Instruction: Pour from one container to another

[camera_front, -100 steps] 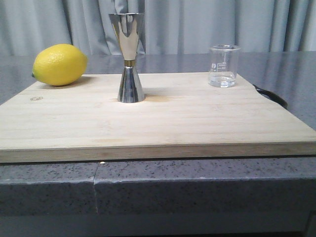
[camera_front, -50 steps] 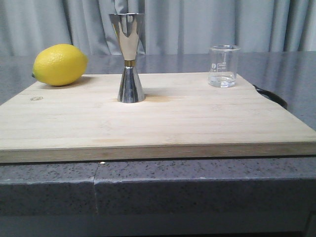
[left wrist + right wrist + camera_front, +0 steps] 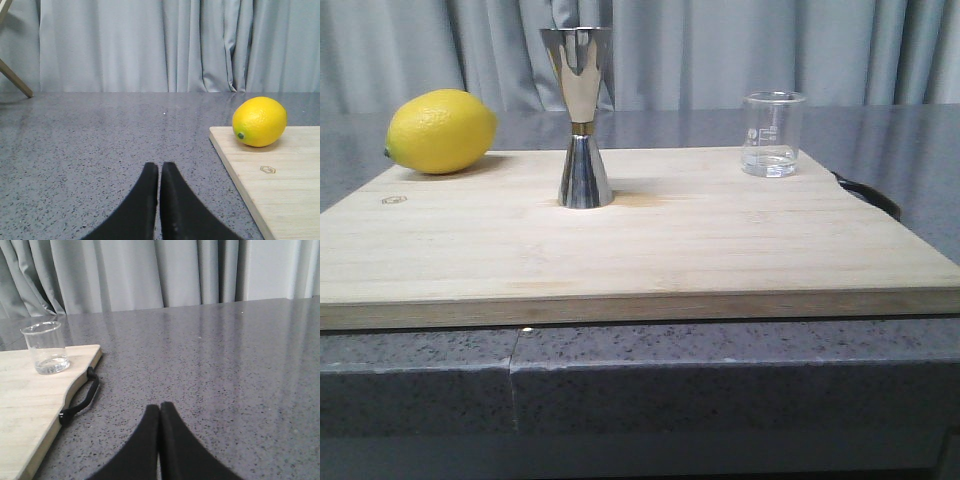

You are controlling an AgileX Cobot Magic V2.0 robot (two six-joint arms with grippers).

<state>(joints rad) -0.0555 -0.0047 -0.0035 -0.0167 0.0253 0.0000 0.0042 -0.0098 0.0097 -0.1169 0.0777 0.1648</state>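
- Now the clear glass beaker (image 3: 773, 134) stands upright at the far right corner of the wooden cutting board (image 3: 640, 250), with a little clear liquid at its bottom.
- The steel jigger (image 3: 582, 117) stands upright near the middle of the far half of the board, well apart from the beaker and to its left.
- A yellow lemon (image 3: 441, 131) lies at the far left corner of the board.
- The board rests on a grey speckled counter (image 3: 720, 370), and a black loop handle (image 3: 82, 397) is on its right edge, near the beaker.
- The left gripper (image 3: 159, 172) is over the bare counter to the left of the board; its two black fingers are pressed together and hold nothing.
- The right gripper (image 3: 159, 412) is over the counter to the right of the board, also clenched and holding nothing.
- Grey curtains (image 3: 740, 50) hang behind the counter.
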